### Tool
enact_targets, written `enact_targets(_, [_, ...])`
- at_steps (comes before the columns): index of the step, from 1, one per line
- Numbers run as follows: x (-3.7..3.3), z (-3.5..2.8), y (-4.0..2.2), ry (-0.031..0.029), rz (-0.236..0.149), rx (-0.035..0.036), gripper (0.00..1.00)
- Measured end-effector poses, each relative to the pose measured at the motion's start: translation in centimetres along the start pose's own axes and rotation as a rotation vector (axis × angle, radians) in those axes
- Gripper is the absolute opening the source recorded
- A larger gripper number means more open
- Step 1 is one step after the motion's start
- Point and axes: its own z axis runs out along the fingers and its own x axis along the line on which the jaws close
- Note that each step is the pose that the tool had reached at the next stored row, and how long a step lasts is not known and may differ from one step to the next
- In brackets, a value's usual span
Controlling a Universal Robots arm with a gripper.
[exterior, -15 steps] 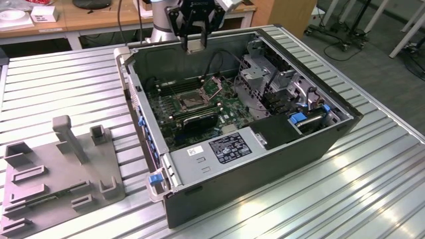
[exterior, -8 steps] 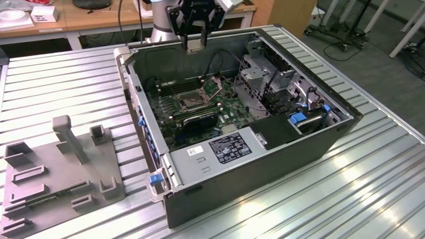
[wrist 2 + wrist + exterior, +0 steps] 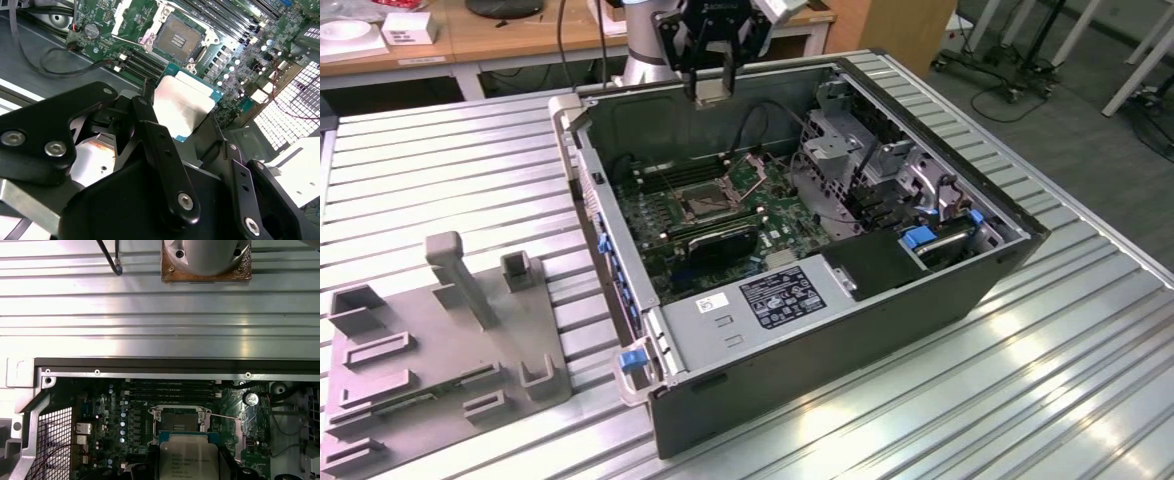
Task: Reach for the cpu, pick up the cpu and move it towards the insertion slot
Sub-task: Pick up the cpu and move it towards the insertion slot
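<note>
Carrying the cpu [image 3: 182, 107] clamped in the jaws of the gripper [image 3: 710, 92], top centre of the exterior view, above the open case [image 3: 854, 330]. Pickup done; still well short of the insertion slot [image 3: 698, 207] down on the board.

Silvery-beige cpu [image 3: 182, 107] edged teal, black end effector [image 3: 182, 132], green motherboard [image 3: 720, 215], ribbed silver table [image 3: 440, 170].

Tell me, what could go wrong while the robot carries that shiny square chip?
The cpu is pinched only at its edges by the gripper, so it might slip and drop onto the green board.

The insertion slot has a raised metal frame, so a tilted chip could catch on it instead of lying flat.
</note>
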Motion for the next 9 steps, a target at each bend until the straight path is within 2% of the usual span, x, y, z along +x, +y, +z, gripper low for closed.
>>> enact_targets(9, [0.22,0.0,0.0,0.0,0.0,0.0,0.55])
